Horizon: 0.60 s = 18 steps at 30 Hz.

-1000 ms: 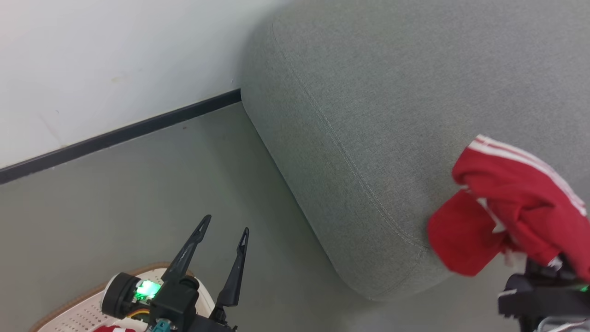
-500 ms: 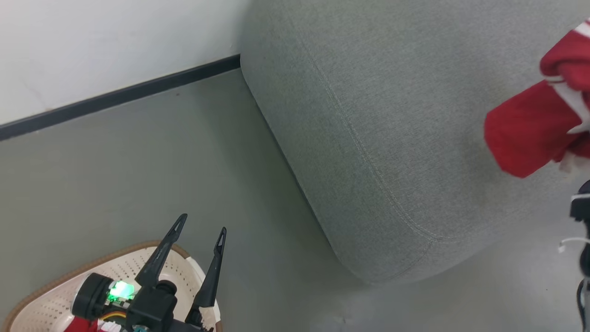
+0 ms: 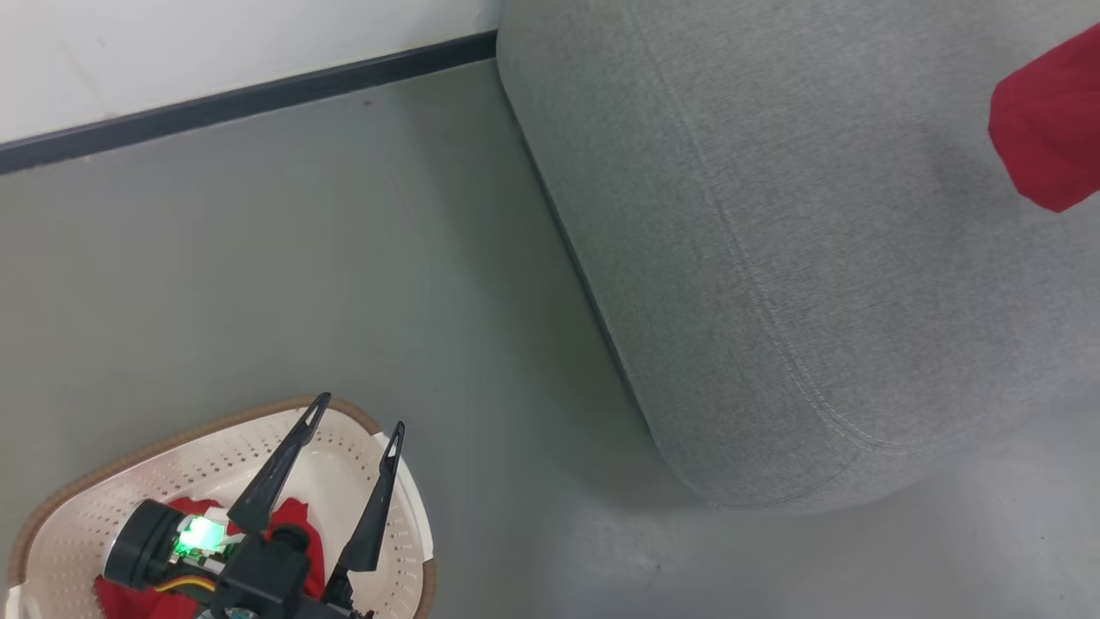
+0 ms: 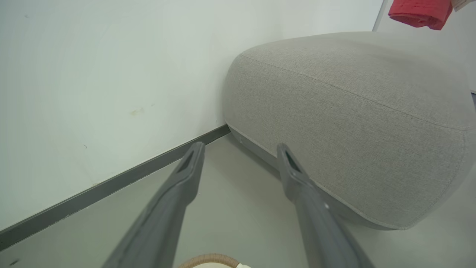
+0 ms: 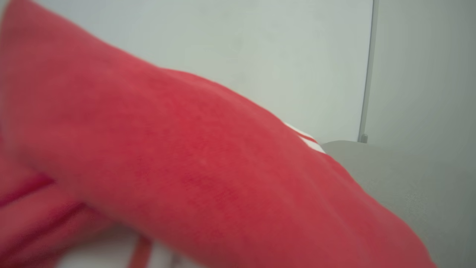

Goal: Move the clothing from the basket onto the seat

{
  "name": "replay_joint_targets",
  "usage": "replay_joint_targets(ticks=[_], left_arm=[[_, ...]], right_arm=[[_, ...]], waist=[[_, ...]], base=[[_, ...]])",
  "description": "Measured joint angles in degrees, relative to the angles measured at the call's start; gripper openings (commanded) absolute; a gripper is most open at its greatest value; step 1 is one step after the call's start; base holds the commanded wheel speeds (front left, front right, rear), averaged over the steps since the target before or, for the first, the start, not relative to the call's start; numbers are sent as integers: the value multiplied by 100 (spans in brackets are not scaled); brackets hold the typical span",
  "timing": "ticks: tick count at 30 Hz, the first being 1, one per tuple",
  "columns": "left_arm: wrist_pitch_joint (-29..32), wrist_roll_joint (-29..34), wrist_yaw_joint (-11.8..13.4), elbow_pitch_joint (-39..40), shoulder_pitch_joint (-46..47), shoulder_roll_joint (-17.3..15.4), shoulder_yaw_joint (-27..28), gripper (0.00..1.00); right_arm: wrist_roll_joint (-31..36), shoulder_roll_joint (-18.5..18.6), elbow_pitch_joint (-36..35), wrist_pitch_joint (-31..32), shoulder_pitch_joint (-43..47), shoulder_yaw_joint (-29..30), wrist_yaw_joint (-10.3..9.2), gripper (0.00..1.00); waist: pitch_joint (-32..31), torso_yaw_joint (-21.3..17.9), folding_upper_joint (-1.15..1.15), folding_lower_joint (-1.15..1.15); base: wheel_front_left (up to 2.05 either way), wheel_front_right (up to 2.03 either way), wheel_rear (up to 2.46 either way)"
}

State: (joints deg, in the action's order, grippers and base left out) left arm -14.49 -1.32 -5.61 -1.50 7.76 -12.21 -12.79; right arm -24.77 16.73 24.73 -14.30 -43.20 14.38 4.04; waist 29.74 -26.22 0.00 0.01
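Note:
My left gripper point(image 3: 359, 413) stands open over the basket point(image 3: 198, 430), a cream perforated tub with a brown rim at the lower left. Red clothing point(image 3: 296, 526) lies inside it, partly hidden by the gripper's wrist. The grey seat point(image 3: 816, 215) takes up the right. Another red garment point(image 3: 1048, 129) hangs over the seat at the right edge. The left wrist view has it point(image 4: 416, 11) high above the seat point(image 4: 353, 104), past the open left gripper point(image 4: 240, 147). In the right wrist view this garment point(image 5: 186, 167) drapes across the lens and hides the right gripper's fingers.
A white wall point(image 3: 172, 52) with a dark baseboard point(image 3: 258, 94) runs along the back and meets the seat's far corner. Grey floor point(image 3: 387, 258) lies between the basket and the seat's rounded front corner point(image 3: 756, 481).
The head camera has tilted, bringing more of the basket and its red clothing into view. The held red garment has gone from the seat's front edge to farther over the seat.

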Motion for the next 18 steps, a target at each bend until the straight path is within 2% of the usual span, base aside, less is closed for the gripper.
replay_joint_targets(ticks=[12,18], left_arm=[[0,-1,-3,88,5,-68,59,100],[0,-1,-31,111,11,-145,92,100]], right_arm=[[43,175,1448,-41,-410,21,51,0],[-120,216,2019,-41,-889,270,42,0]], waist=[[301,333,0,-1],[469,415,0,0]], base=[[0,0,0],[0,0,0]])
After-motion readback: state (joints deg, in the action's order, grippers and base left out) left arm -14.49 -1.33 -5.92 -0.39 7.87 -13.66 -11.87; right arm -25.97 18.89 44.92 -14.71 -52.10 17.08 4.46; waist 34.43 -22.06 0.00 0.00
